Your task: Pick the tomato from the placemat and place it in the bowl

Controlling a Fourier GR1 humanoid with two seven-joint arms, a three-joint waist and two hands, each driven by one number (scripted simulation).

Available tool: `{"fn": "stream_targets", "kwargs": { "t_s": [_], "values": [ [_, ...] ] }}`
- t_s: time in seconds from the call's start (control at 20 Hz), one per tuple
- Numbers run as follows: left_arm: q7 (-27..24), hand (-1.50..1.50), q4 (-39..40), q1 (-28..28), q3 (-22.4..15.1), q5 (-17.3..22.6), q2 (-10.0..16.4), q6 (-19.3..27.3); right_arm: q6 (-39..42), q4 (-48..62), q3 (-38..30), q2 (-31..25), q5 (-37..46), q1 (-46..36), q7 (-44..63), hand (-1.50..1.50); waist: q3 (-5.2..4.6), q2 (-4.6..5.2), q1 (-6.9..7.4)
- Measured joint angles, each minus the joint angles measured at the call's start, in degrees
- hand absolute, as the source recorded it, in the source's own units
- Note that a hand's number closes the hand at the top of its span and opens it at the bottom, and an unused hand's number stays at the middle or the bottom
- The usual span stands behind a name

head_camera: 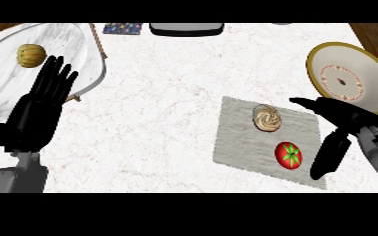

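Tomato [289,155], red with a green leafy top, lies on the grey placemat [236,142], near the mat's lower right corner. Just up and left of it on the same mat sits a pale swirled pastry [267,117], apart from the tomato. The right hand [344,121] hangs at the mat's right edge with its fingers [327,161] spread wide and straight. Some point down just beside the tomato without touching it, and one stretches left above the pastry; it holds nothing. A yellow-rimmed bowl [322,60] lies on the white marbled counter [162,120] above this hand. Well apart, at the far left, is a large pale tray [77,50], which holds a ribbed yellowish round item [31,55]. The left hand [38,111] rests open in front of the tray, fingers up. A dark object [186,28] and a patterned item [122,28] lie at the counter's far edge.
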Motion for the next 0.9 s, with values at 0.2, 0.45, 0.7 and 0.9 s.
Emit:
{"fn": "stream_targets", "kwargs": {
  "t_s": [0.2, 0.45, 0.7, 0.9],
  "values": [
    [0.05, 0.00, -0.13, 0.39, 1.30, -0.08, -0.10, -0.87, -1.36, -1.85, -0.85, 1.42, 7.03, 5.00, -3.96, -1.50, 0.01, 0.01, -0.03],
    [-1.30, 0.00, 2.57, -0.71, 2.17, -1.13, -0.91, -2.40, -2.53, -2.31, -1.23, 5.44, 14.13, 8.07, -6.37, -1.50, 0.01, 0.07, 0.00],
    [-0.78, 0.00, 0.56, 0.68, 2.27, -2.19, -2.42, -2.82, -0.03, 0.07, -2.73, 9.06, 18.99, 8.56, -8.31, -1.50, 0.00, 0.07, 0.16],
    [0.13, 0.00, 1.35, -0.85, 3.06, -2.68, -2.86, -3.00, 1.88, 3.68, -3.94, 11.64, 22.69, 7.57, -10.25, -1.50, 0.00, 0.08, 0.18]
  ]
}}
